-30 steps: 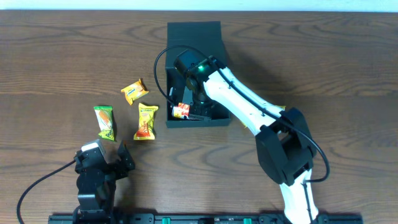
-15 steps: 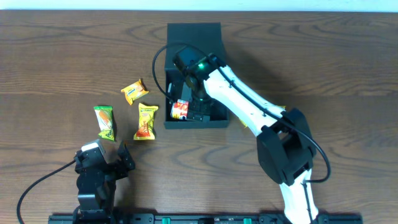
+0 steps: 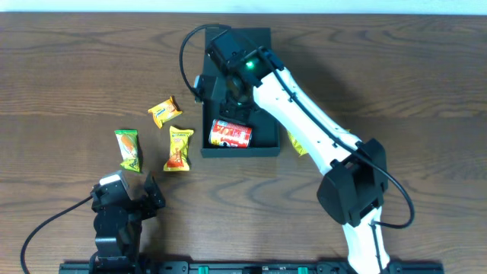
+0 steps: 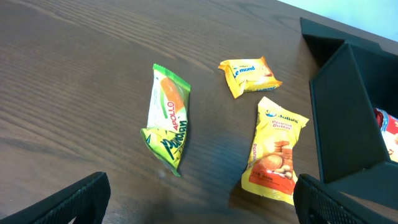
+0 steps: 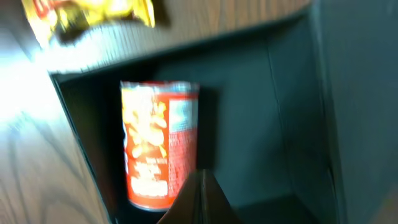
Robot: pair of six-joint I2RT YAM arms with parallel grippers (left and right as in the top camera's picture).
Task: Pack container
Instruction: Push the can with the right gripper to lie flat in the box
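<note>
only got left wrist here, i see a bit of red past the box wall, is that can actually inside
observer: yes, the red cylindrical chip can lies on its side inside the dark teal-green square cardboard box, against its near wall.
operator: is the right arm holding it
observer: no, the can lies free; the right fingers hover over the box's far half.
operator: any packets besides my three
observer: two more, yellow packets right of the box, partly under the right arm.
</note>
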